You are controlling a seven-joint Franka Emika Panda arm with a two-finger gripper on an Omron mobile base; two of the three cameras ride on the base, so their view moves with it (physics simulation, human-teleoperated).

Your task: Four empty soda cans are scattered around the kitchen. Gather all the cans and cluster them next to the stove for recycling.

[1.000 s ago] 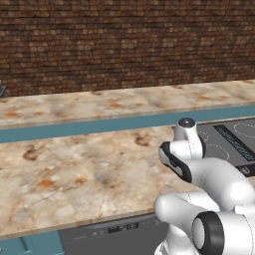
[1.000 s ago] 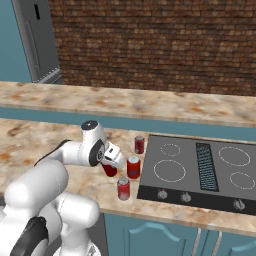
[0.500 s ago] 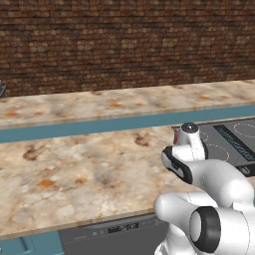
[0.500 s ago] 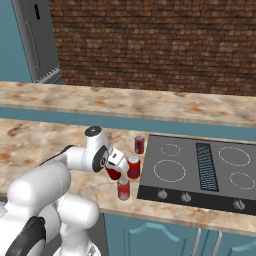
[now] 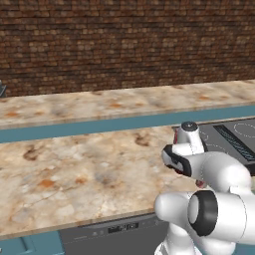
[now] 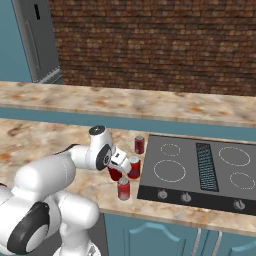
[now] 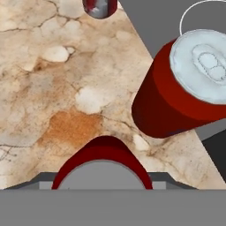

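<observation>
My gripper (image 6: pixel 116 169) is shut on a red soda can (image 6: pixel 114 174), low over the beige counter just left of the black stove (image 6: pixel 200 170). In the hand view that can (image 7: pixel 102 164) shows its grey top between the two fingertips of my gripper (image 7: pixel 102 184). Three more soda cans stand nearby. One (image 6: pixel 134 167) sits at the stove's left edge and looms large on the right of the hand view (image 7: pixel 185 88). Another (image 6: pixel 139 144) stands farther back by the stove's corner (image 7: pixel 100 6). A third (image 6: pixel 123 189) stands near the counter's front edge.
The beige marbled counter (image 5: pixel 74 169) stretches wide to the left of the arm. A raised back counter (image 6: pixel 150 102) runs in front of the dark brick wall. A grey fridge (image 6: pixel 37 40) stands at the far left. The stove's knobs (image 6: pixel 185 198) line its front edge.
The arm has swung a little to the right, toward the stove, carrying the held can closer to the can at the stove's edge. The other cans have stayed put.
</observation>
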